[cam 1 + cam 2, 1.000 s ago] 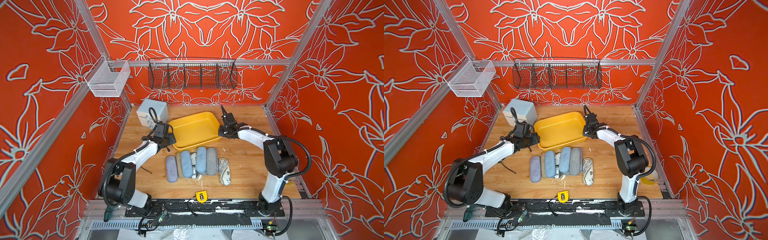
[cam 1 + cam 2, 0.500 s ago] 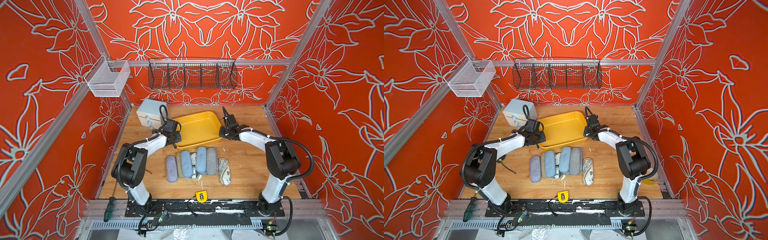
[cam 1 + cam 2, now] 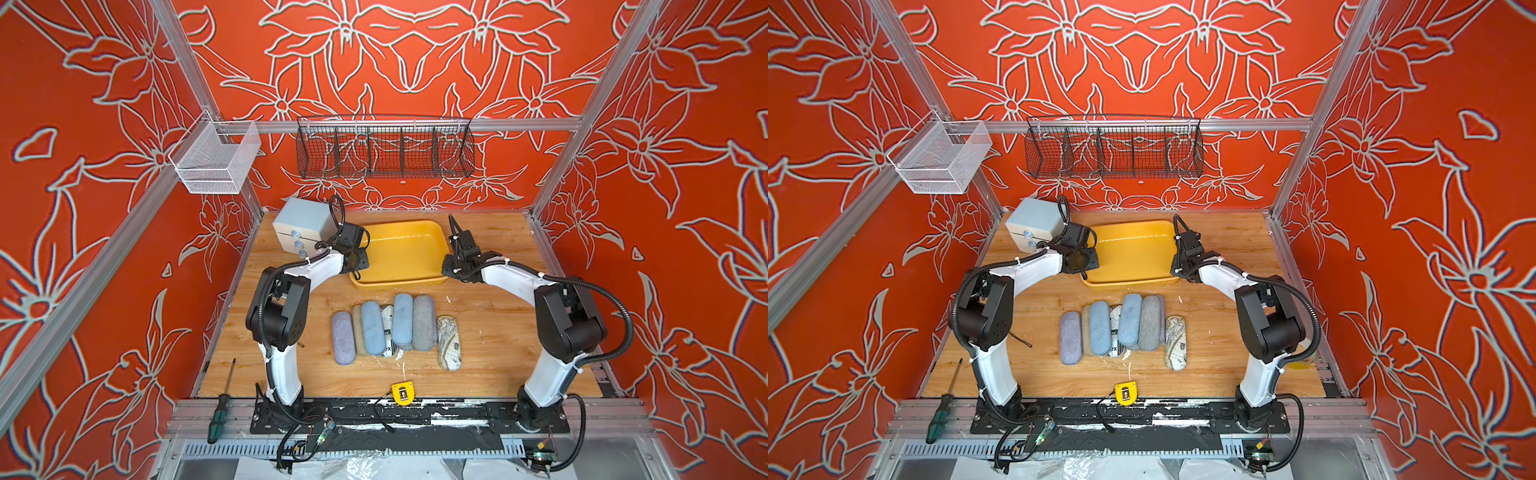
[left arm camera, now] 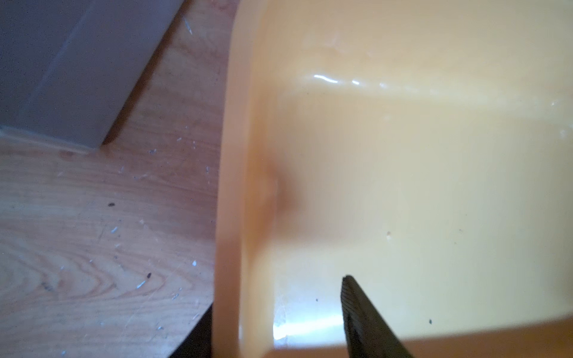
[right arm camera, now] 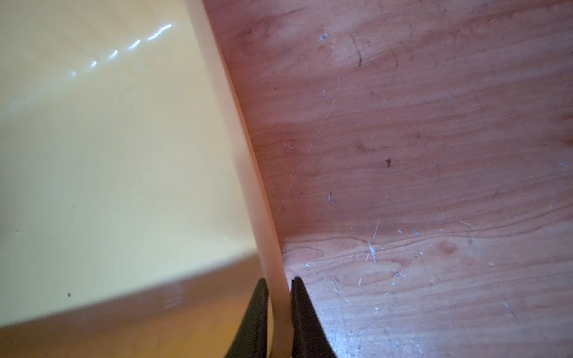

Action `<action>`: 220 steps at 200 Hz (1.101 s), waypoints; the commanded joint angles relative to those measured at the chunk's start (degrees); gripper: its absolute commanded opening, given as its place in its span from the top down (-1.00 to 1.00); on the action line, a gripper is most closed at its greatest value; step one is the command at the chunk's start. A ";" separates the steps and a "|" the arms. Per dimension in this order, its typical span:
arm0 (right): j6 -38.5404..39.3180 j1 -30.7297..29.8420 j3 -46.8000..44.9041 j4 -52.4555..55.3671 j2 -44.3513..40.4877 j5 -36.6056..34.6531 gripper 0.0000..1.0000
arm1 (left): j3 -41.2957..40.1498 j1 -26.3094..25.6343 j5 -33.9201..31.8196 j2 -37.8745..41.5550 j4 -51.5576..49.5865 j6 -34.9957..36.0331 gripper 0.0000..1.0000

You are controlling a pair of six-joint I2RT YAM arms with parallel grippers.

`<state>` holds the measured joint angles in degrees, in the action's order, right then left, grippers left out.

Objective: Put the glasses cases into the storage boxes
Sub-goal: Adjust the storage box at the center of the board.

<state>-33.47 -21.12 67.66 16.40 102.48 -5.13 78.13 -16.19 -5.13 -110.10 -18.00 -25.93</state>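
The yellow storage box (image 3: 399, 253) (image 3: 1133, 253) lies at the back middle with nothing in it. My left gripper (image 3: 358, 261) (image 4: 277, 294) is open around its left wall, with one finger inside the storage box (image 4: 403, 155) and one outside. My right gripper (image 3: 450, 268) (image 5: 280, 279) is shut on the right rim of the storage box (image 5: 108, 155). Several glasses cases lie in a row in front, partly overlapping: lavender (image 3: 343, 338), light blue (image 3: 372, 328), newsprint-printed (image 3: 387, 336), light blue (image 3: 402, 318), grey (image 3: 424, 322) and map-printed (image 3: 449, 343).
A pale knobbed drawer cabinet (image 3: 301, 224) stands just left of the storage box, close to my left wrist. A yellow tape measure (image 3: 402, 392) lies at the front edge and a screwdriver (image 3: 222, 399) at the front left. A black wire basket (image 3: 384, 149) and a white one (image 3: 216, 160) hang on the walls.
My left arm has swung its shoulder round and carried the gripper back and to the right along the storage box's left side. The box has turned slightly. The right gripper has hardly moved.
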 commanded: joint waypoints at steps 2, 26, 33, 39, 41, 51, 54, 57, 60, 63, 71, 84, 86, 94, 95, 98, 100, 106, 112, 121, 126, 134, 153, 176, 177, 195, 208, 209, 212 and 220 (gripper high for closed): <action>1.35 -0.67 -1.83 5.13 -0.52 2.21 0.66 | 3.21 -0.59 -0.32 -0.99 -1.46 2.01 -0.17; 1.95 -0.65 -1.61 5.13 -0.74 2.07 0.49 | 3.35 -0.57 -0.41 0.34 -2.79 2.23 -0.38; 2.25 -0.67 -1.46 5.19 -0.87 2.08 0.44 | 3.18 -0.60 -0.50 0.96 -3.20 2.16 -0.46; 2.53 -0.59 -1.11 5.41 -0.96 2.10 0.38 | 3.04 -0.60 -0.59 1.50 -3.57 2.03 -0.55; 2.54 -0.58 -1.01 5.46 -1.01 2.08 0.36 | 3.01 -0.60 -0.65 1.61 -3.72 2.03 -0.57; 2.87 -0.58 -0.57 5.63 -1.05 2.21 0.29 | 2.91 -0.60 -0.76 2.21 -4.34 1.80 -0.66; 2.95 -0.58 -0.44 5.77 -1.05 2.22 0.26 | 2.91 -0.60 -0.87 2.33 -4.70 1.76 -0.69; 2.97 -0.57 -0.23 5.89 -1.12 2.30 0.24 | 2.98 -0.56 -1.00 2.52 -4.93 1.71 -0.72; 3.05 -0.58 -0.10 5.98 -1.14 2.23 0.22 | 3.04 -0.59 -1.13 2.68 -5.14 1.81 -0.75; 3.13 -0.58 0.00 5.98 -1.26 2.23 0.20 | 2.93 -0.60 -1.26 2.89 -5.32 1.82 -0.76; 3.33 -0.58 0.11 5.99 -1.63 2.20 0.11 | 2.53 -0.60 -1.61 3.65 -5.34 1.85 -0.81; 3.87 -0.50 0.45 6.43 -2.54 1.99 -0.08 | 1.33 -0.60 -2.32 5.53 -4.75 1.78 -0.87; 3.97 -0.50 0.52 6.49 -2.72 2.06 -0.11 | 1.15 -0.60 -2.38 5.85 -4.65 1.79 -0.88; 4.26 -0.50 0.54 6.76 -3.57 2.30 -0.26 | 0.51 -0.58 -2.80 7.10 -4.44 1.91 -0.91; 4.28 -0.50 0.54 6.82 -3.67 2.31 -0.29 | 0.48 -0.59 -2.84 7.32 -4.43 1.93 -0.91; 4.35 -0.50 0.54 6.87 -4.02 2.44 -0.34 | 0.33 -0.60 -2.95 7.94 -4.52 1.88 -0.92; 4.40 -0.54 0.50 6.93 -4.19 2.59 -0.37 | 0.24 -0.60 -2.96 8.32 -4.51 1.92 -0.93; 4.53 -0.51 0.33 7.02 -5.14 2.68 -0.46 | -0.02 -0.60 -2.94 9.58 -4.61 2.01 -0.94; 4.69 -0.53 0.00 7.07 -6.19 2.57 -0.51 | -0.36 -0.60 -2.89 10.81 -4.55 2.00 -0.96; 4.89 -0.50 -0.62 6.89 -7.95 2.36 -0.64 | -0.97 -0.69 -2.84 12.80 -4.74 1.73 -0.97; 5.16 -0.50 -0.93 6.58 -9.05 2.36 -0.69 | -1.37 -0.78 -2.87 13.96 -4.88 1.55 -0.97; 5.40 -0.45 -1.53 6.32 -10.97 2.18 -0.77 | -2.23 -0.99 -3.03 15.99 -5.07 1.22 -0.97; 6.60 -0.54 -2.47 5.77 -15.67 1.75 -0.87 | -4.61 -1.80 -4.22 20.87 -6.43 -0.03 -0.97; 8.78 -0.50 -3.26 5.85 -21.62 0.72 -0.91 | -8.62 -3.43 -5.75 26.95 -9.80 -2.69 -0.97; 8.91 -0.50 -3.29 5.84 -21.88 0.68 -0.91 | -8.88 -3.55 -5.76 27.22 -9.92 -2.79 -0.97; 10.45 -0.43 -4.44 5.60 -26.24 0.17 -0.95 | -13.86 -5.67 -6.53 32.47 -12.19 -5.44 -0.96; 11.18 -0.42 -5.61 4.73 -28.76 0.10 -0.95 | -17.70 -7.31 -6.70 36.01 -14.13 -8.41 -0.95; 11.21 -0.41 -5.65 4.71 -28.92 0.11 -0.95 | -17.98 -7.47 -6.72 36.19 -14.28 -8.68 -0.95; 11.38 -0.48 -5.89 4.65 -29.33 0.16 -0.95 | -18.74 -7.91 -6.92 36.94 -14.72 -9.50 -0.93; 11.58 -0.50 -6.27 4.60 -30.13 0.20 -0.95 | -21.38 -9.51 -7.67 38.82 -15.38 -12.65 -0.89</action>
<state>-24.05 -21.41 63.35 21.50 74.72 -3.33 62.63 -22.68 -10.44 -75.57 -27.00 -30.68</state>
